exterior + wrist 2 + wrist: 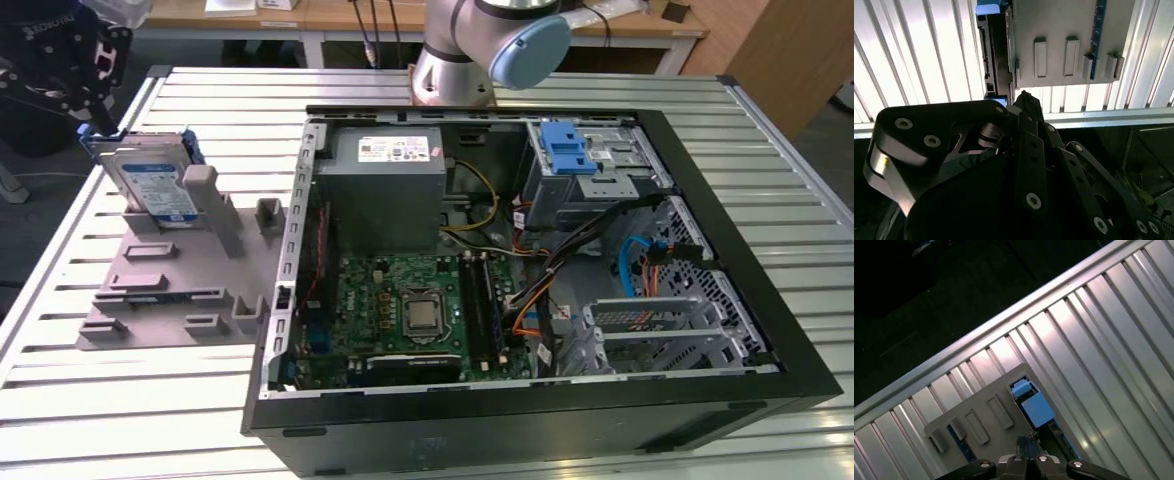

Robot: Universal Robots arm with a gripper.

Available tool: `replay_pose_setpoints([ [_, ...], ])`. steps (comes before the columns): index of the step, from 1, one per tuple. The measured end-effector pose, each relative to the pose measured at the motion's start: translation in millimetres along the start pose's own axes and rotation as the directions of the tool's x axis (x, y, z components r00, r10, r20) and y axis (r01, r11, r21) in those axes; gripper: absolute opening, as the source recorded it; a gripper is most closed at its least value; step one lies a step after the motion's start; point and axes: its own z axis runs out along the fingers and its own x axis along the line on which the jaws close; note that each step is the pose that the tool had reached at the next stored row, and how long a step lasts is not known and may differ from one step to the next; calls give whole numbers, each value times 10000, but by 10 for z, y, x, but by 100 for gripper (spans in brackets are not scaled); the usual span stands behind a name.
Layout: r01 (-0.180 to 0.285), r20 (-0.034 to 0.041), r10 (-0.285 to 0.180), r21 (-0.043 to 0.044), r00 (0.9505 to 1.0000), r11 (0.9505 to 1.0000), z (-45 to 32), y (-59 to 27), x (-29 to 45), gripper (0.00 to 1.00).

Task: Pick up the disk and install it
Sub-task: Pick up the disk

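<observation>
The disk (150, 185) stands upright in a slot of the grey holder plate (174, 290) on the exterior view's left, silver with a white-and-blue label and a blue bracket. My black gripper (96, 128) hangs just above the disk's upper far corner. In both wrist views the fingertips meet at one point, with nothing seen between them. The second wrist view shows the gripper (1023, 96) beside the disk's thin edge (988, 55). In the first wrist view the gripper (1026, 442) sits close over the disk's blue bracket (1036, 409).
An open computer case (747, 250) lies on the slatted metal table (240, 110), holding a blue-latched drive cage (587, 165), a grey power supply (387, 190) and a motherboard (414, 310). The arm's base (454, 70) stands behind the case. The holder plate (1064, 30) has several upright tabs.
</observation>
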Motion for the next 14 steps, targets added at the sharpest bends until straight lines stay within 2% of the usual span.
replay_pose_setpoints([
  [7, 871, -23, -871, 28, 9962, 9962, 1, 0, 0, 11],
  [14, 1618, -29, -1617, 78, 9868, 9868, 2, 0, 0, 11],
])
